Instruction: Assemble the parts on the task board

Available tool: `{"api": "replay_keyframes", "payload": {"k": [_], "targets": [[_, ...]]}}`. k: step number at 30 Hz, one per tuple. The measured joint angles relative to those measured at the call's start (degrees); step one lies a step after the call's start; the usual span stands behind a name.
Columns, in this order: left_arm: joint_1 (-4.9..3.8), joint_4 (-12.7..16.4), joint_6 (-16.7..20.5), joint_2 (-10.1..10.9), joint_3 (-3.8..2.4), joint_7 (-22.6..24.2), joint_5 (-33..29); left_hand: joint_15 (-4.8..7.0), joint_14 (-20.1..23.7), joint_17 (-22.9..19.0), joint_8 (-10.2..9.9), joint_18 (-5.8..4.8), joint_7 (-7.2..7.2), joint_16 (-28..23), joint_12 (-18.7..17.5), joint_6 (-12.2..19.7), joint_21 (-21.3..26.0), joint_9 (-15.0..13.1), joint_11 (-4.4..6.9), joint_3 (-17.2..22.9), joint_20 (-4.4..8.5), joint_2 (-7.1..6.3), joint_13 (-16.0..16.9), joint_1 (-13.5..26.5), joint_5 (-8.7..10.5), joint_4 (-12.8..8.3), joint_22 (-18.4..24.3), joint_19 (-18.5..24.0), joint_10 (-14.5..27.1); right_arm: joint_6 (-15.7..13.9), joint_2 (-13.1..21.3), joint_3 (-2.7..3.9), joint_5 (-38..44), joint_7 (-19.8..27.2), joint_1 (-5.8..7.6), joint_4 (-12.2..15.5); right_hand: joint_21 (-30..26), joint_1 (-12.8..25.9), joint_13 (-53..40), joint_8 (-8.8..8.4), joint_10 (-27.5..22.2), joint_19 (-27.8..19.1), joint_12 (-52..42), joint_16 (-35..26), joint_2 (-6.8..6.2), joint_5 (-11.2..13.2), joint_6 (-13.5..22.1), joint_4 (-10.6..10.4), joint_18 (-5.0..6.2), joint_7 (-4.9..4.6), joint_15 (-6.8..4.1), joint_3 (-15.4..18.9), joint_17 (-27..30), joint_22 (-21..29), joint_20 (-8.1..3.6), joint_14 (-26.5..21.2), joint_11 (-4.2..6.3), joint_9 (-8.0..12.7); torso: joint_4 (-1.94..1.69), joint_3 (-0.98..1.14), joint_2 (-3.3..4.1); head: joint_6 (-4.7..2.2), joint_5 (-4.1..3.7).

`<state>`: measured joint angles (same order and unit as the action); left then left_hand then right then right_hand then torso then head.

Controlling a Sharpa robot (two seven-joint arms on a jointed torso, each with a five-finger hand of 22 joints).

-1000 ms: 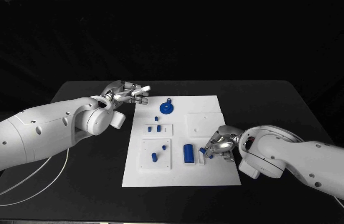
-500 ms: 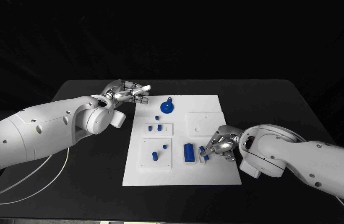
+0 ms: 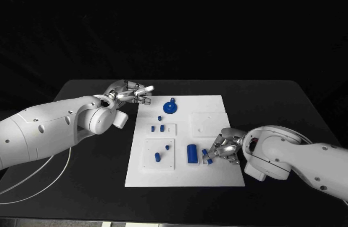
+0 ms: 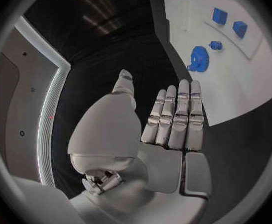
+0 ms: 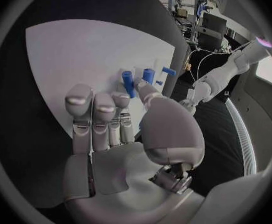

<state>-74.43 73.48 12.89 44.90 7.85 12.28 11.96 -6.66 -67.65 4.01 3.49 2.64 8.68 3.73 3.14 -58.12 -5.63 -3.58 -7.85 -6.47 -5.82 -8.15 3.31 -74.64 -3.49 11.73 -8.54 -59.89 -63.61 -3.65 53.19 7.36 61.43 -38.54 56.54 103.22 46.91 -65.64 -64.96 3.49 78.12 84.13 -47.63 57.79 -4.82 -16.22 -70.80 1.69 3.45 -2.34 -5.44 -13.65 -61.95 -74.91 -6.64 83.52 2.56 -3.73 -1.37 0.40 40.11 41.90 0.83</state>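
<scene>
Blue cylinder [image 3: 192, 153] on task board [image 3: 210, 176] — just beside right hand [image 3: 223, 149].

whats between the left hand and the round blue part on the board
Nothing: in the head view, only bare table and white board separate the left hand from the round blue part.

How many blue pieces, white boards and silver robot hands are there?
Blue pieces: 8, as far as the head view shows
White task board: 1
Silver hands: 2, the left robot hand and the right robot hand
Total: 11
</scene>
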Motion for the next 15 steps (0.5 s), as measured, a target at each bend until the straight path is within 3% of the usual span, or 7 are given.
{"api": "replay_keyframes", "payload": {"k": [8,15], "targets": [[0.0,0.0,-0.1,0.0,0.0,-0.2,0.1,0.0,0.0,0.0,0.0,0.0,0.0,0.0,0.0,0.0,0.0,0.0,0.0,0.1,0.0,0.0,0.0,0.0,0.0,0.1,0.0,0.0,0.0,0.4,-0.1,0.03,0.2,-0.1,0.04,-0.1,0.0,0.3,0.1,0.05,0.0,0.0,0.0,0.2,-0.29,1.1,-0.1,-1.2,0.0,0.09,0.0,0.5,-0.1,0.0,0.0,0.0,0.0,0.0,0.01,-0.01,0.0,0.03,0.06],[0.0,0.0,-0.1,0.0,0.0,-0.3,0.1,0.0,0.0,0.0,0.0,0.0,0.0,0.0,0.0,0.0,0.0,0.0,0.0,0.1,0.0,0.0,0.0,0.0,0.0,0.4,0.0,0.0,0.0,0.4,-0.3,0.03,0.3,-0.2,0.08,-0.3,0.0,2.7,0.2,0.17,0.0,0.0,0.0,0.2,-2.43,7.2,-0.2,-6.2,0.0,0.19,0.0,1.3,-0.1,0.0,0.0,0.0,0.0,-0.1,0.0,0.0,0.0,0.02,0.09]]}}
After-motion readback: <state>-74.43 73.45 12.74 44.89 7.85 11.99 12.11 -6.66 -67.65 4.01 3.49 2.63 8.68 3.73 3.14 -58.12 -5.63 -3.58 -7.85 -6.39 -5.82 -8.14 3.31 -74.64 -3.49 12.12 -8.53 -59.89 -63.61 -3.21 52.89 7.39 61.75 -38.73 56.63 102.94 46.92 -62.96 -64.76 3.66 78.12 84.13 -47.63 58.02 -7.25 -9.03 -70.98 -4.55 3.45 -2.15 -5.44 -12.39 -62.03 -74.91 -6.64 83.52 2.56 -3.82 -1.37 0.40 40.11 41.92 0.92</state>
